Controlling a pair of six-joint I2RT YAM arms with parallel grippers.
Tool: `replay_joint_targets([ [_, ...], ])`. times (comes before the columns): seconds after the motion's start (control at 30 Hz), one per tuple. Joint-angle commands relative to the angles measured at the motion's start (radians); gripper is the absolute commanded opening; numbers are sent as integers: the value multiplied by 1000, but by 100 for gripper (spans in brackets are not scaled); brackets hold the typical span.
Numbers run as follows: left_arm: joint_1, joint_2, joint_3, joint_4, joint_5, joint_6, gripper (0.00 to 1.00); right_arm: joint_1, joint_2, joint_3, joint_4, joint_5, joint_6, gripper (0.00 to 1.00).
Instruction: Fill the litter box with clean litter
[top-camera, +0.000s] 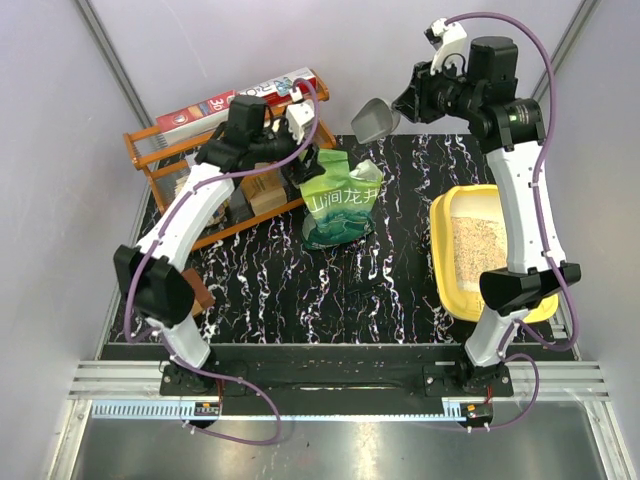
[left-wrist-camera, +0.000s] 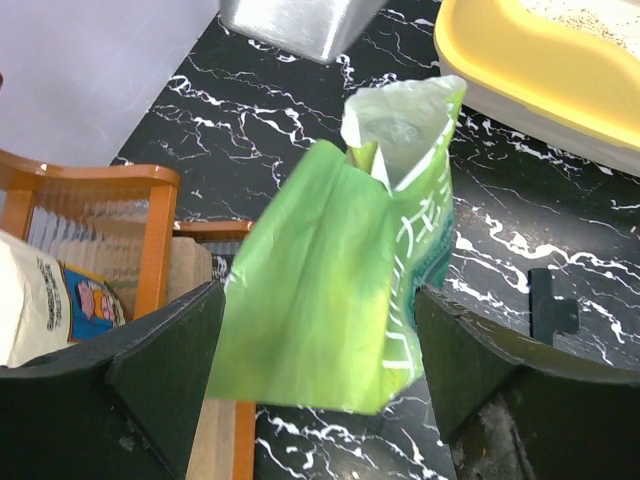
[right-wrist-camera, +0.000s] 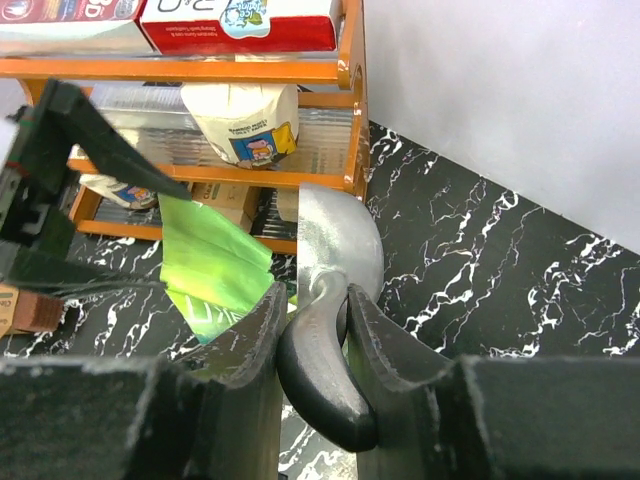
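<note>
Yellow plastic litter box (top-camera: 441, 255) sits at the right of the marbled table (top-camera: 300, 290), with pale clean litter (top-camera: 478, 245) on its floor. The green pouch (top-camera: 340, 200) stands mid-table beside the orange rack (top-camera: 150, 150). The left gripper (left-wrist-camera: 320, 340) straddles the pouch's top, spread wide and gripping nothing. The right gripper (right-wrist-camera: 315, 300) is clamped on the grey scoop (right-wrist-camera: 335, 230).

The green pouch (top-camera: 341, 203) is showing a row of large white Chinese characters across its front, reading 山涧龙井. The long red-and-white box (top-camera: 230, 103) lying on top of the orange rack (top-camera: 150, 150) is displaying a large "30" on its red panel; its smaller print is blurring out. A white bag (right-wrist-camera: 245, 120) inside the rack is carrying a cartoon label with lettering too small to read.
</note>
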Motion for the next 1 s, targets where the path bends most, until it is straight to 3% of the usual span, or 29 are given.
replay_joint_targets([
  [0.0,-1,105,167,-29,69,50,82,-11,-85,-31,37,-32,-88,0],
  [0.23,-9,218,277,-161,38,78,77,-14,-104,-26,-33,-29,-92,0],
  [0.33,-11,213,276,-161,30,90,65,-13,-92,6,-99,-52,-121,0],
  [0.47,-12,207,280,-193,65,118,41,-13,-46,69,-196,-110,-147,0],
  [0.57,-14,199,288,-232,142,130,16,-13,-35,73,-214,-115,-185,0],
  [0.6,-15,190,288,-241,150,126,0,-13,-32,73,-222,-115,-213,0],
  [0.97,-20,87,179,-135,185,1,0,-13,-38,-15,-216,-137,-328,0],
])
